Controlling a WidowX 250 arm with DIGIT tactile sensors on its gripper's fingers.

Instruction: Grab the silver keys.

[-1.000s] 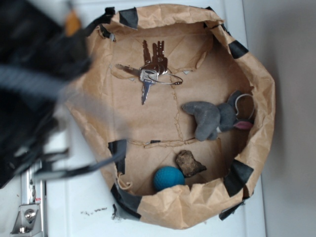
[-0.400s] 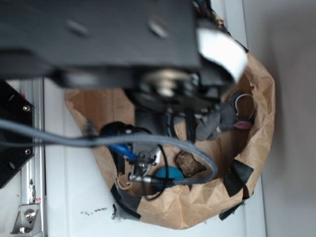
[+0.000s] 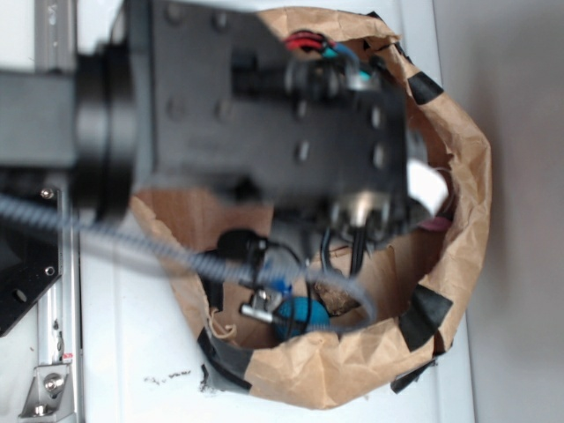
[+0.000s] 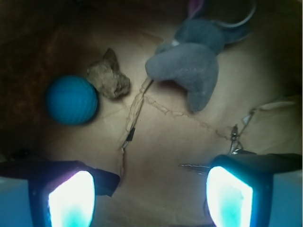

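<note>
In the wrist view, only a little of the silver keys (image 4: 233,142) shows, low on the right. A thin key blade pokes out from behind my right finger (image 4: 229,196), and a bit of wire ring shows just above it. My gripper (image 4: 149,194) hangs open above the brown paper floor, with nothing between its fingers. The keys lie at its right finger, not between the jaws. In the exterior view the black arm (image 3: 264,115) hides the keys.
A blue ball (image 4: 72,100) and a brown rock-like lump (image 4: 109,75) lie ahead to the left. A grey plush toy (image 4: 189,66) lies ahead to the right. The crumpled paper bag wall (image 3: 463,176) rings everything. A metal rail (image 3: 53,388) runs along the left.
The arm has swung in from the left over the bag and now covers the keys and the plush toy in the exterior view.
</note>
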